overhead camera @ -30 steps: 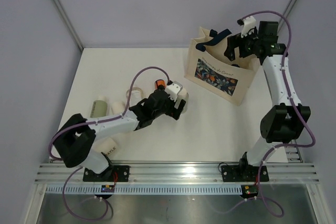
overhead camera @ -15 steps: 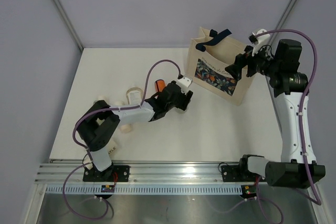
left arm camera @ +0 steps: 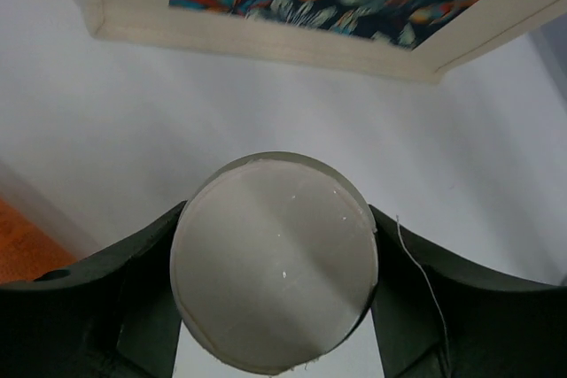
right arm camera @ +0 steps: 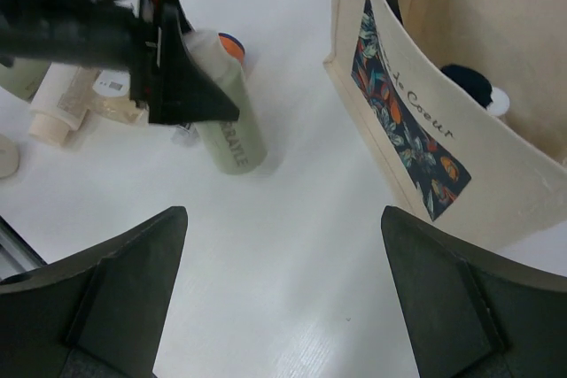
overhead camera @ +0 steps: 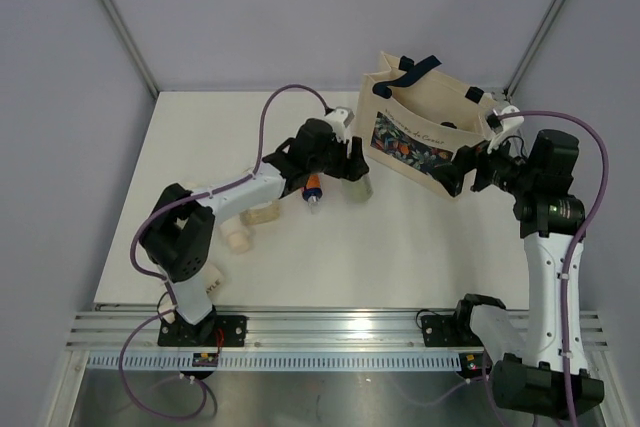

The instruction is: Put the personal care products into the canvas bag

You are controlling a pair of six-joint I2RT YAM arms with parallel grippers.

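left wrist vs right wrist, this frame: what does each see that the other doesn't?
Left wrist only: the flat round end of the grey-green bottle, seen end-on in the left end effector.
Right wrist only: the bottle's lettered side, cream tubes behind it, the script lettering on the canvas bag, and a dark item inside the bag.
Both: the held bottle, the bag's colourful print, a bit of the orange tube, the white table.

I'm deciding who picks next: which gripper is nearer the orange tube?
Left. The left gripper, holding a grey-green bottle, is just beside the orange tube; the right gripper is past the bag, at its other front corner.
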